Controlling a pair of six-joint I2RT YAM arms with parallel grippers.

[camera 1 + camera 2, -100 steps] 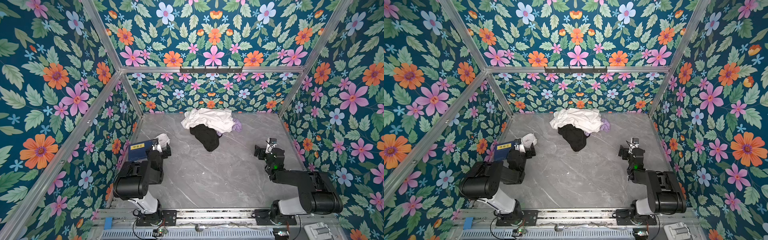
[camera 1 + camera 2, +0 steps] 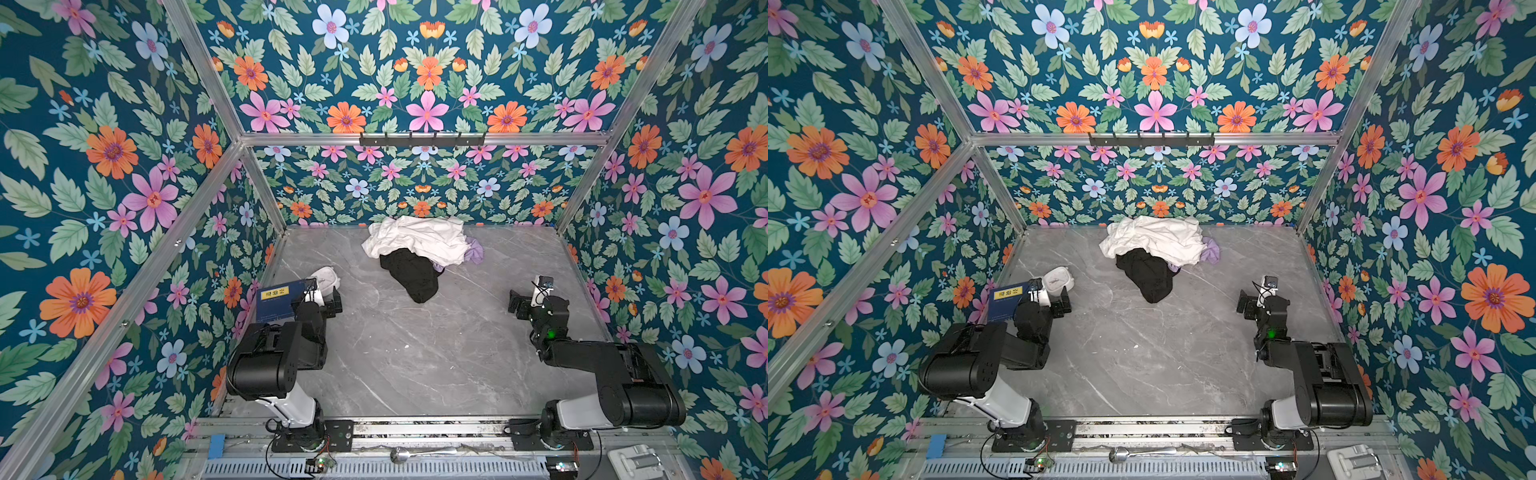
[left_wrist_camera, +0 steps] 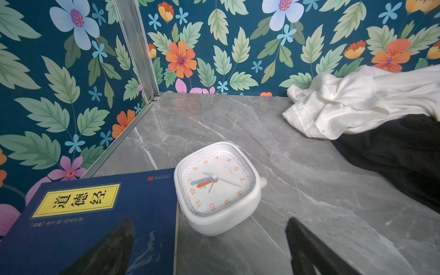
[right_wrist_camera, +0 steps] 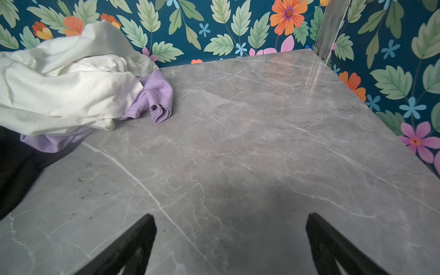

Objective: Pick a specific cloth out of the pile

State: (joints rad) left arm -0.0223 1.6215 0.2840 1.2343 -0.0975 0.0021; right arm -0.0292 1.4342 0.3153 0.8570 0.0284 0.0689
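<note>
The pile [image 2: 419, 239] lies at the back middle of the grey table, mostly a big white cloth [image 2: 1154, 239] with a small lilac cloth [image 4: 154, 95] at its right edge. The black cloth [image 2: 409, 276] spills out from under the white one toward the front, and it shows in both top views [image 2: 1146, 276] and both wrist views [image 3: 392, 152] [image 4: 14, 171]. My left gripper [image 2: 332, 299] [image 3: 209, 221] rests low at the left, open and empty, well short of the pile. My right gripper [image 2: 517, 303] [image 4: 231, 215] stands at the right, open and empty over bare table.
A white square clock [image 3: 217, 188] lies just ahead of the left gripper, next to a dark blue book [image 3: 90, 219] by the left wall. Flowered walls close in three sides. A hook rail [image 2: 422, 140] hangs on the back wall. A spoon [image 2: 419, 453] lies on the front frame.
</note>
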